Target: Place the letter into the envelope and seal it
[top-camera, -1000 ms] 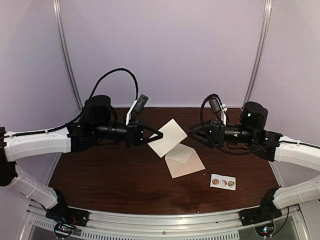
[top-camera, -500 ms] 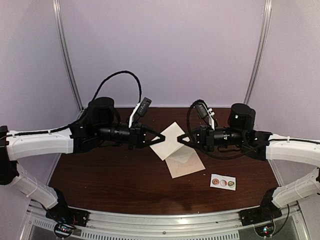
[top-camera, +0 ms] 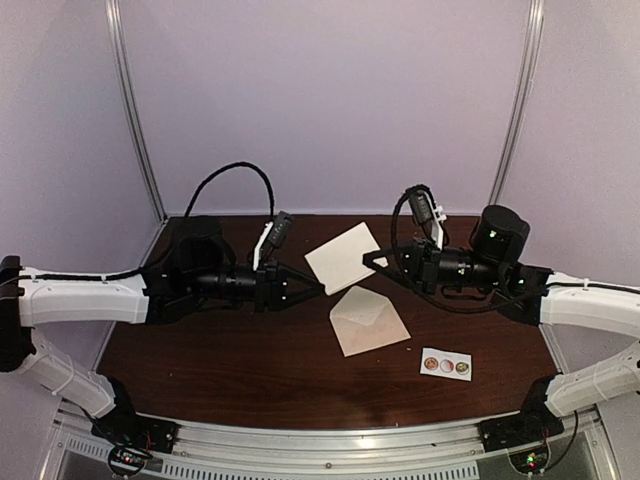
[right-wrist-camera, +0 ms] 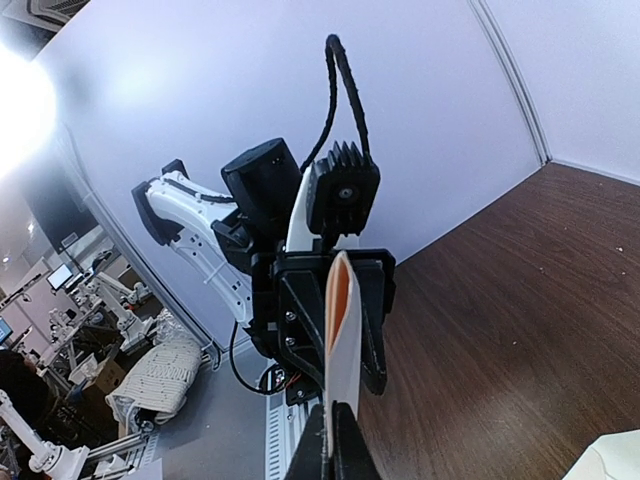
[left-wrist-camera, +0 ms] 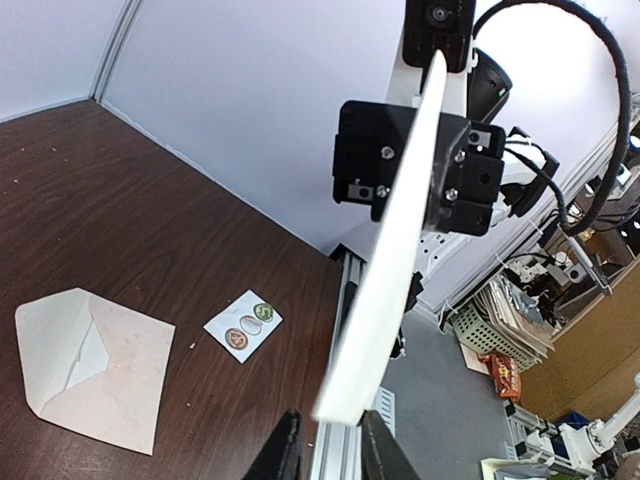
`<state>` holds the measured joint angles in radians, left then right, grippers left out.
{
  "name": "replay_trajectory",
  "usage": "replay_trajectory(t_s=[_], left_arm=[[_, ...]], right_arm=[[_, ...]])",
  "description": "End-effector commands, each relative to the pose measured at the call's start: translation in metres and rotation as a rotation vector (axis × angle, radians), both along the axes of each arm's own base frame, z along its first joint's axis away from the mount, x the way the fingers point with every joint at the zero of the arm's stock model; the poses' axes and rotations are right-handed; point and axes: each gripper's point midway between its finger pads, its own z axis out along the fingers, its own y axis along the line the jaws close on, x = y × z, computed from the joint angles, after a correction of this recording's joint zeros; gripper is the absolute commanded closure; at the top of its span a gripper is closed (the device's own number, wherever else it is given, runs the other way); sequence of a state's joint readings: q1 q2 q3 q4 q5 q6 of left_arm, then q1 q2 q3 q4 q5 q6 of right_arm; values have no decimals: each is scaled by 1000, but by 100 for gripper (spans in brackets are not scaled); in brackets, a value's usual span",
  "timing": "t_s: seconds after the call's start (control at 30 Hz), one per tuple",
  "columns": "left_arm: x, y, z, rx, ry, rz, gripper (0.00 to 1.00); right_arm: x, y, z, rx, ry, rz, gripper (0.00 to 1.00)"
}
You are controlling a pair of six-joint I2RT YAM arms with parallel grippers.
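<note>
Cream letter [right-wrist-camera: 340, 330] edge-on in right gripper [right-wrist-camera: 330, 445] (top view shows face).

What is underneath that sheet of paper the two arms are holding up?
Only dark table shows around the letter. The envelope and sticker strip lie nearer, clear of it from above. The patch directly behind the letter is covered and cannot be seen.
</note>
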<state>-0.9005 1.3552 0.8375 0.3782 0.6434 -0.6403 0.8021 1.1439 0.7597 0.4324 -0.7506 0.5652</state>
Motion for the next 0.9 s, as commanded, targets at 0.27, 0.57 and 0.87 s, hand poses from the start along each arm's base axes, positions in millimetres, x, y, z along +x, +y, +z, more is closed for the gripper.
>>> replay_trajectory(t_s=[0.27,0.57,0.87], left_arm=[[-12,5,34,-212,41,-37,77],[-28,8,41,-255,-11,-124,52],[-34,4,47,-275,-39,-164,31]], right_arm=[[-2,0,6,47,-8,5,100],[1,-3,6,50,-7,-24,100],[1,0,2,45,7,-9,100]])
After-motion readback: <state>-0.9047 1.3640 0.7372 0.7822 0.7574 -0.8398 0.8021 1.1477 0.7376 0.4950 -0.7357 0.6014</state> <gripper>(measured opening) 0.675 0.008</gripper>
